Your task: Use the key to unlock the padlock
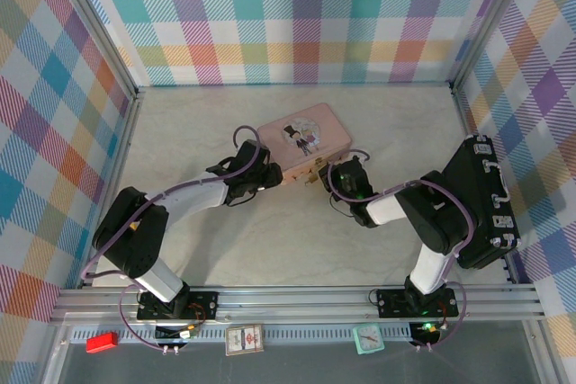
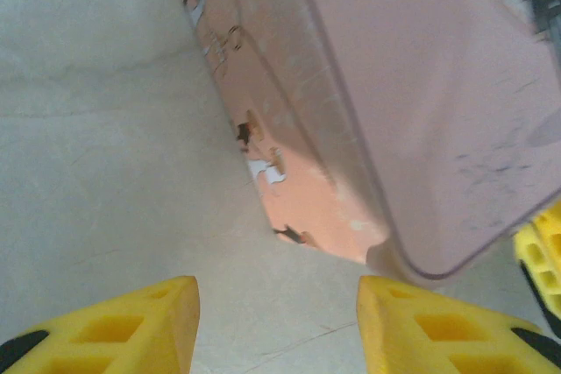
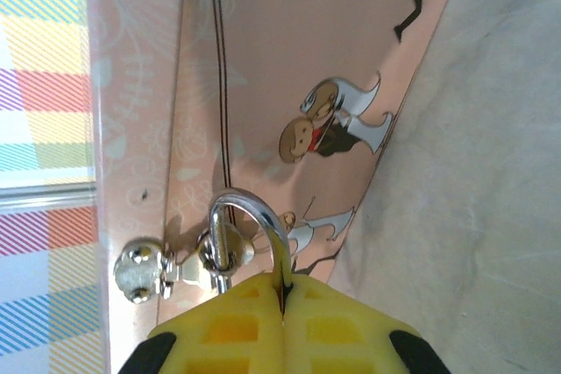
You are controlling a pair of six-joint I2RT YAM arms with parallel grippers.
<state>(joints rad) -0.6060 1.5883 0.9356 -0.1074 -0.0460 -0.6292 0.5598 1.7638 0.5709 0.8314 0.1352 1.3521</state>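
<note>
Nearest, along the rail: one red block (image 1: 102, 341), one card (image 1: 244, 339), one teal clock (image 1: 369, 339), all parked clear of the work.

Further in, two grippers at the near side of one pink tin (image 1: 301, 137).

On the left, the left gripper (image 2: 276, 326): stands about half open, grips nothing, hovers just short of the tin's corner — probably placed there to steady the tin.

On the right, the right gripper (image 3: 282, 304): fingertips pressed together, seemingly pinching one leg of the silver shackle of the padlock (image 3: 267, 214). Brass body hidden behind the pads, so cannot tell how it sits.

Shackle threads the tin's clasp (image 3: 219, 256), hence the approach from the tin's front.

Count: one padlock, one clasp.

Off to the right, one black case (image 1: 481, 204), well apart.
</note>
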